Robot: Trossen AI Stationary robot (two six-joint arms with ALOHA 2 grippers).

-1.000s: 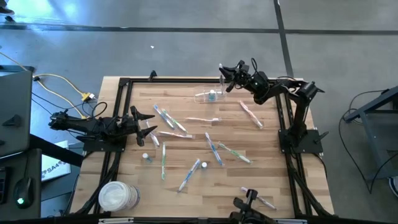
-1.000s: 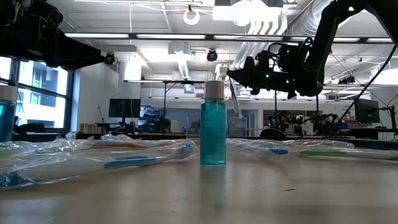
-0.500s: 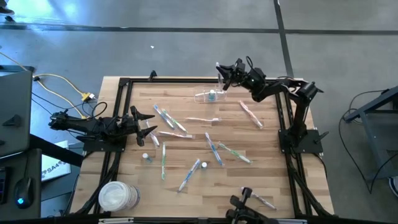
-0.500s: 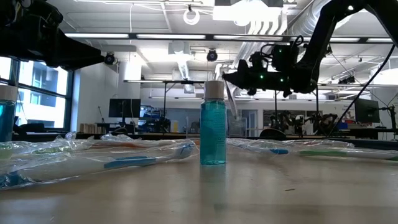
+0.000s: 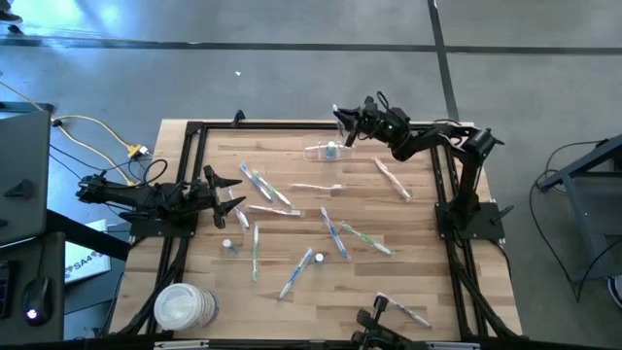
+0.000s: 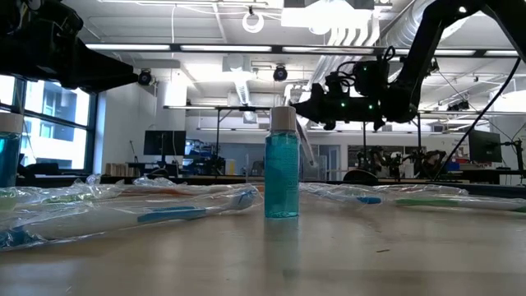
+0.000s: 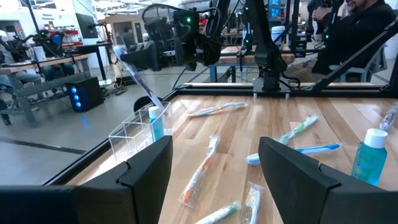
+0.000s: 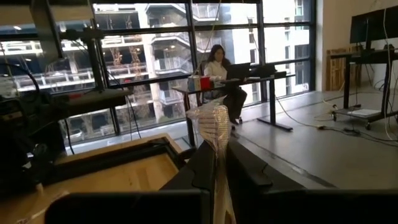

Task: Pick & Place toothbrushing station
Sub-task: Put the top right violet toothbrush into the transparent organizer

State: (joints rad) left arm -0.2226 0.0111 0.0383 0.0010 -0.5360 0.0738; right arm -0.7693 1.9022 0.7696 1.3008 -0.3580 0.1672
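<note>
Judging by how things lie, the task is barely begun: nearly everything still sits loose on the desk (image 5: 292, 301).

Nearest the front edge of the desk in the high view, one wrapped toothbrush (image 5: 403, 311) lies by itself, with the stack of white discs (image 5: 182, 306) off at the left corner. Just beyond, a small blue-filled bottle (image 5: 228, 246) stands upright beside a green toothbrush (image 5: 256, 251), and another capped bottle (image 5: 318, 259) stands near a blue toothbrush (image 5: 294, 275).

Across the middle, several more wrapped brushes are scattered well apart: a blue one (image 5: 333, 233), a green one (image 5: 368, 237), a pink one (image 5: 316, 187) and a pair at the left (image 5: 260, 183). The left hand (image 5: 229, 194) waits at the left edge with its fingers spread and nothing between them.

Toward the far edge, another pink brush (image 5: 393, 178) lies below the right arm. The clear plastic cup (image 5: 324, 150) sits at the far side and already holds one white-capped item (image 7: 155, 122), so a single piece seems placed.

The right hand (image 5: 346, 119) hangs in the air over the far edge, just beside and above the cup, clenched on a wrapped toothbrush (image 8: 212, 124) whose clear packet sticks up between its fingers.

So this brush looks to be on its way into the cup but is not yet in it. About a dozen brushes and the bottles still remain to be gathered.
</note>
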